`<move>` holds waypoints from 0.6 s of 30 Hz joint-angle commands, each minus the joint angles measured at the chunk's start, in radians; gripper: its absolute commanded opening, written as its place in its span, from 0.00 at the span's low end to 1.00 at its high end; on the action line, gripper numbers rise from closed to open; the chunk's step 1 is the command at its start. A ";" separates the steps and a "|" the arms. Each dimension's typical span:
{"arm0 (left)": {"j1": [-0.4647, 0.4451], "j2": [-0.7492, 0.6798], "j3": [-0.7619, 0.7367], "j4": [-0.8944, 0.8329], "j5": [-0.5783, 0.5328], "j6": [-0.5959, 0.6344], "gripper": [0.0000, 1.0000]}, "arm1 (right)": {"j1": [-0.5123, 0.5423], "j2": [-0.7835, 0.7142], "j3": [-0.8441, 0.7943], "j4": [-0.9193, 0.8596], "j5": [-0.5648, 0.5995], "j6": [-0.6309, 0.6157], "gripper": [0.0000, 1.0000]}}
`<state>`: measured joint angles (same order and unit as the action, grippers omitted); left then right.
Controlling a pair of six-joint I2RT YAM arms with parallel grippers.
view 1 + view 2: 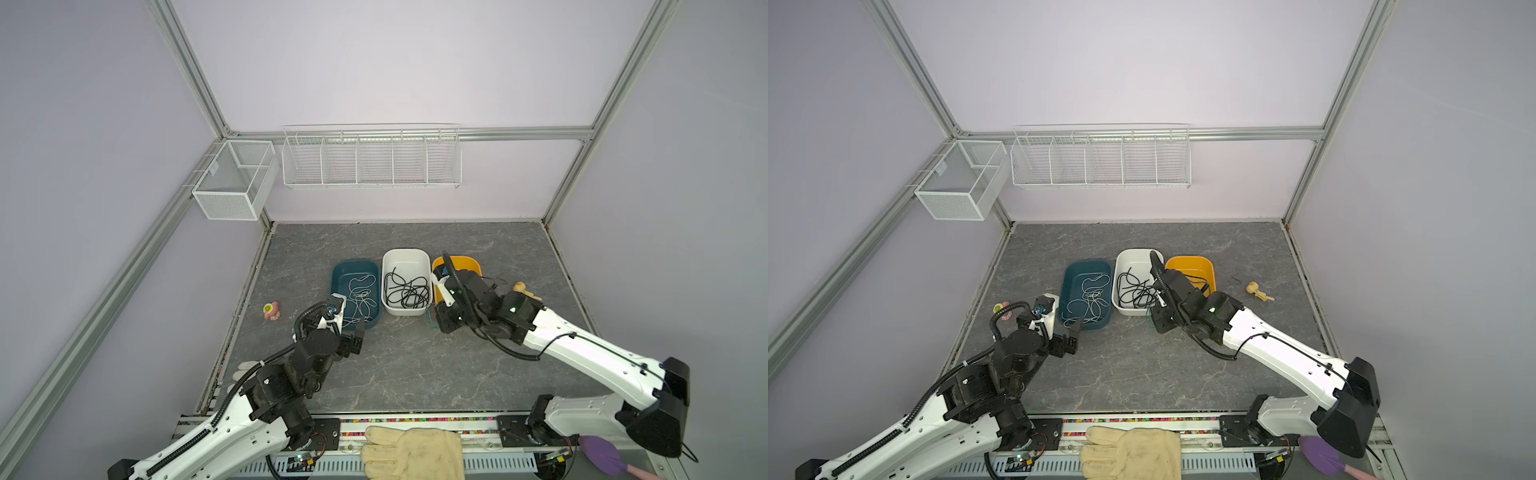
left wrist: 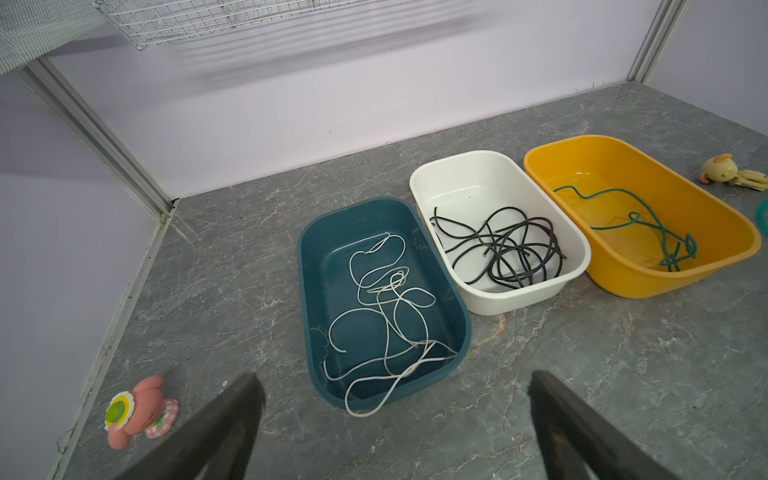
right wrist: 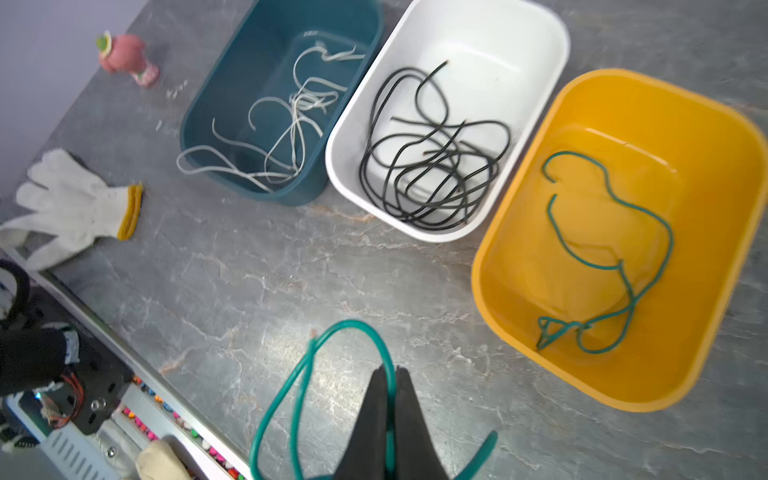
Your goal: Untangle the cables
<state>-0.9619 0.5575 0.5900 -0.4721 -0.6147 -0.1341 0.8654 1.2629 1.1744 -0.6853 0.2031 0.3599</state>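
Observation:
Three bins stand in a row on the grey table. The blue bin [image 2: 307, 266] holds the white cables [image 2: 386, 316], and one loop hangs over its near rim. Black cables [image 2: 507, 249] lie tangled in the white bin [image 2: 478, 166]. A teal cable [image 3: 615, 266] lies in the yellow bin [image 3: 706, 374]. My right gripper [image 3: 390, 372] is shut on another teal cable [image 3: 353, 324], which loops out over the table in front of the yellow bin. My left gripper [image 2: 395, 380] stands open and empty, just before the blue bin.
A pink toy [image 2: 137, 411] sits left of the blue bin, a yellow toy [image 1: 1258, 291] right of the yellow bin. A white glove [image 3: 75, 203] lies near the front left edge, a cream glove [image 1: 415, 453] on the front rail. Wire racks [image 1: 370, 160] hang on the back wall.

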 commanded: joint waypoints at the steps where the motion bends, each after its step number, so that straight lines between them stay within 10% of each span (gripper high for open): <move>1: 0.005 0.007 -0.013 -0.004 0.017 0.005 0.99 | -0.073 -0.024 0.033 -0.075 0.039 -0.016 0.06; 18: 0.005 0.095 -0.010 -0.006 0.037 0.008 0.99 | -0.448 0.231 0.161 -0.044 -0.181 0.068 0.06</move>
<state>-0.9619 0.6487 0.5900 -0.4717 -0.5823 -0.1261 0.4366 1.4555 1.3235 -0.7422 0.0692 0.3965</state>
